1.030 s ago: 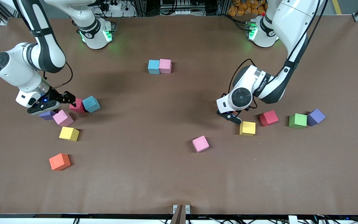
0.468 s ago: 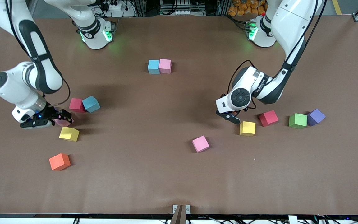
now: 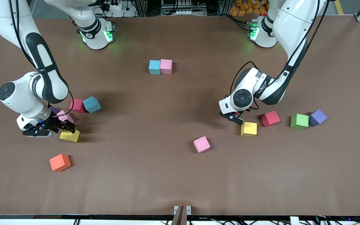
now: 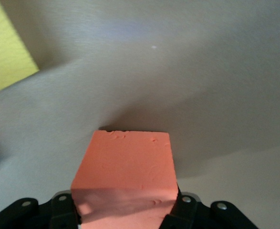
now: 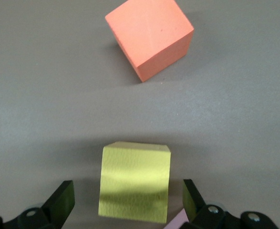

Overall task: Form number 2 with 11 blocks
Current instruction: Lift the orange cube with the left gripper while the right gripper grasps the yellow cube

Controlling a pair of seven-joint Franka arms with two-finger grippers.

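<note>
My left gripper [image 3: 236, 118] is low over the table beside a yellow block [image 3: 249, 128]. In the left wrist view it [image 4: 125, 217] is closing on an orange block [image 4: 125, 171], which the hand hides in the front view. My right gripper [image 3: 68, 128] stands open over another yellow block [image 3: 70, 136], which lies between its fingers [image 5: 63, 202] in the right wrist view [image 5: 135, 181]. A second orange block [image 3: 60, 162] lies nearer the front camera. A blue block [image 3: 154, 67] and a pink block [image 3: 166, 66] touch side by side mid-table. No number 2 shows.
Red [image 3: 77, 105], blue [image 3: 91, 104], pink [image 3: 65, 116] and purple [image 3: 53, 109] cubes crowd the right gripper. A pink block [image 3: 202, 144] lies alone. Red [image 3: 270, 118], green [image 3: 299, 121] and purple [image 3: 317, 117] cubes sit toward the left arm's end.
My right gripper moved from the red and blue cubes, past the pink one, to the yellow block. My left gripper began closing on the orange block and hardly shifted.
</note>
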